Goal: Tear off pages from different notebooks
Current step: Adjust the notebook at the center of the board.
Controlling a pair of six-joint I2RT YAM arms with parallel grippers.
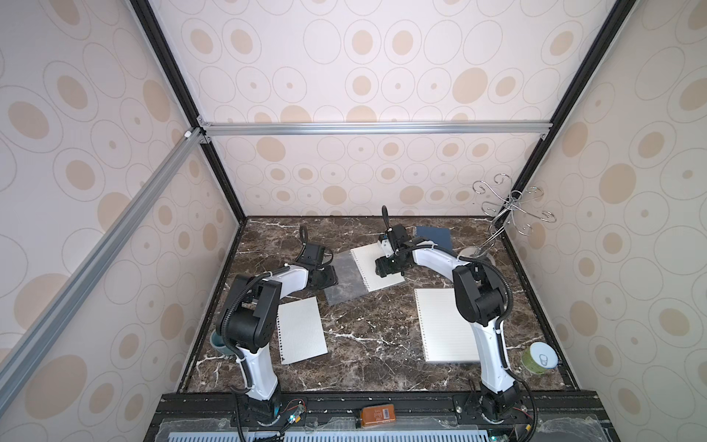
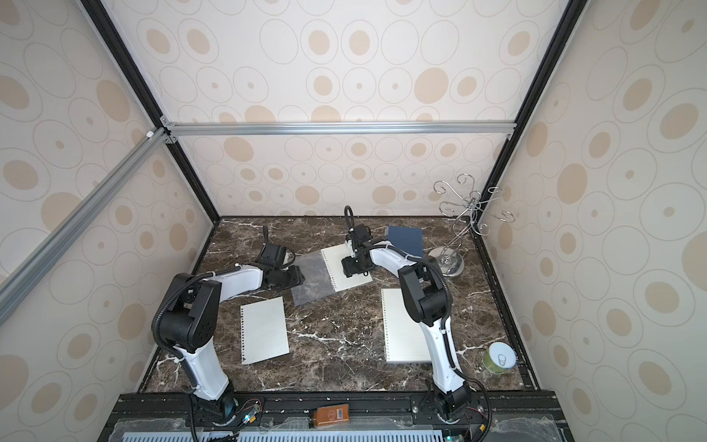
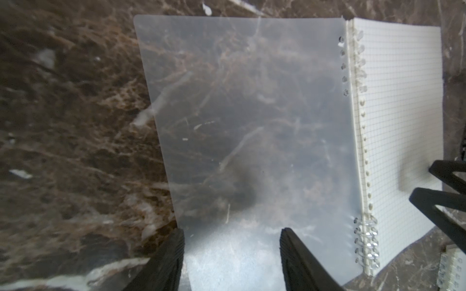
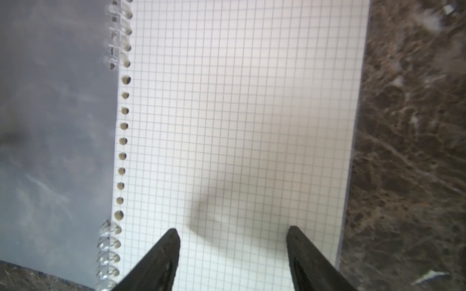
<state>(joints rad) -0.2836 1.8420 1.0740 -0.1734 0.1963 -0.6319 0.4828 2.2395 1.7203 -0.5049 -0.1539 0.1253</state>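
Note:
The small notebook lies open mid-table, its clear cover (image 1: 341,283) (image 3: 252,113) flipped flat to the left of its squared top page (image 1: 367,264) (image 4: 239,113). My left gripper (image 1: 329,277) (image 3: 232,234) hovers open over the cover's outer part. My right gripper (image 1: 382,272) (image 4: 233,231) is open above the squared page, nothing between its fingers (image 3: 443,176). A loose page (image 1: 301,336) with a ragged hole edge lies front left. The larger white notebook (image 1: 443,325) lies front right, partly under the right arm. The dark-blue notebook (image 1: 434,237) lies at the back.
A chrome hook stand (image 1: 509,214) rises in the back right corner. A green can (image 1: 539,358) sits near the right front edge. A teal cup (image 1: 220,342) is tucked behind the left arm's base. Patterned walls close three sides.

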